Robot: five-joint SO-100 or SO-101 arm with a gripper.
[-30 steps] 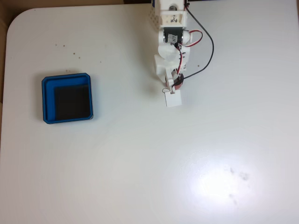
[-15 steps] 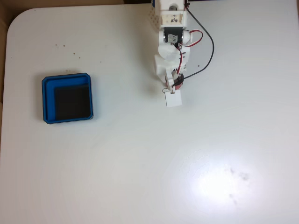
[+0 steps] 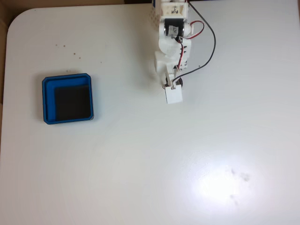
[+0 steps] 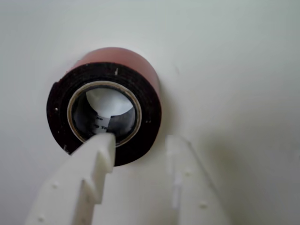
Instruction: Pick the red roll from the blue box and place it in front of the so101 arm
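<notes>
Arm (image 3: pixel 171 47) pulled back slightly, end effector (image 4: pixel 140 143) open astride red roll (image 4: pixel 105 101), blue box (image 3: pixel 47 101) empty

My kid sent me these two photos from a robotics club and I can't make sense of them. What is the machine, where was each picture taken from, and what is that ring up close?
The white jointed thing at the top of the fixed view is a small robot arm, seen from above on a white table. To the left sits a shallow blue box with a black floor and nothing in it.

The close-up comes from a camera riding on the arm's wrist. The two pale prongs at the bottom are the fingers of its gripper. The ring is a red roll of tape lying flat on the table. One finger reaches over its rim toward the centre hole, the other stands just outside, so the jaws straddle the roll's wall. Whether they are squeezing it cannot be told.
</notes>
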